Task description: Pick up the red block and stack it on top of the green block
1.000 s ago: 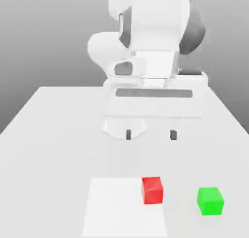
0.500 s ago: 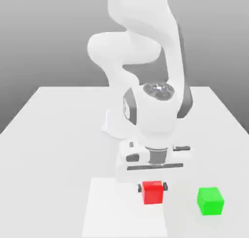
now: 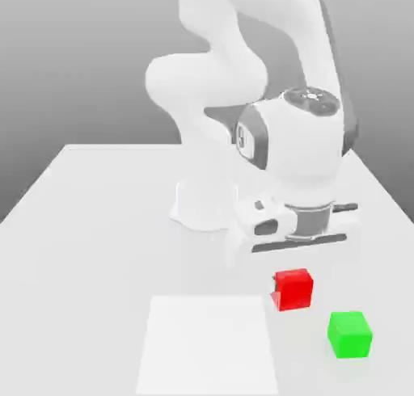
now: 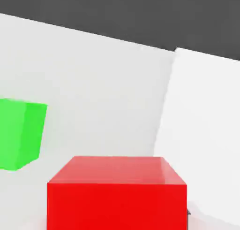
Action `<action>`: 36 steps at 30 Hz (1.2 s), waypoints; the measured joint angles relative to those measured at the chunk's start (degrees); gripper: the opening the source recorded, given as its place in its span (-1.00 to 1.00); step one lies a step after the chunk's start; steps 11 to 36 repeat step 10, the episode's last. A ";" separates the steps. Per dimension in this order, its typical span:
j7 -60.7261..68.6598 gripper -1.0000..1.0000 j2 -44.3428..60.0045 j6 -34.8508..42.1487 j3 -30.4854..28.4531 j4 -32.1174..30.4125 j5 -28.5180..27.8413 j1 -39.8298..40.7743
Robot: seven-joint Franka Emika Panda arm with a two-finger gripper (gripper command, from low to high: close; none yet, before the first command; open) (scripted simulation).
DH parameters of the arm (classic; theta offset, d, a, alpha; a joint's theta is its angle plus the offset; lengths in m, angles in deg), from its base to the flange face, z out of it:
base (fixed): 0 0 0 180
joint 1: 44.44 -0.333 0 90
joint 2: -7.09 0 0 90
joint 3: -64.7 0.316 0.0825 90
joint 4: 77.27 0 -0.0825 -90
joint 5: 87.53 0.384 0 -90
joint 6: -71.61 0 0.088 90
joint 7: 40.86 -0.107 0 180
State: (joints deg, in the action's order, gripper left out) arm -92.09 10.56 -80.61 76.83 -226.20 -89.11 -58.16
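The gripper (image 3: pixel 292 288) is closed around the red block (image 3: pixel 293 290), with the green block (image 3: pixel 350 335) lower, near it.

Exterior view: set above table height, well back, facing the jointed white robot arm (image 3: pixel 299 152) and looking down across the pale matte table (image 3: pixel 97 249). Hand view: close range, from the hand, aimed past the plain bright red cube (image 4: pixel 117 205) over the tabletop to its edge. Shared by both: red cube, plain bright green cube (image 3: pixel 350 335), part of the flat white square (image 3: pixel 206 346).
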 joint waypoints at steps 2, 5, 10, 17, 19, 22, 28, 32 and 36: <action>-0.33 -1.00 1.74 1.25 0.98 3.05 -0.83 -1.97; -2.25 -1.00 6.95 -2.74 -0.17 4.20 -3.58 -2.94; -3.59 1.00 10.53 -5.94 -1.34 4.45 -5.46 -3.84; -3.59 1.00 10.53 -5.94 -1.34 4.45 -5.46 -3.84; -3.59 1.00 10.53 -5.94 -1.34 4.45 -5.46 -3.84; -3.59 1.00 10.53 -5.94 -1.34 4.45 -5.46 -3.84; -3.59 1.00 10.53 -5.94 -1.34 4.45 -5.46 -3.84; -3.59 1.00 10.53 -5.94 -1.34 4.45 -5.46 -3.84; -3.59 1.00 10.53 -5.94 -1.34 4.45 -5.46 -3.84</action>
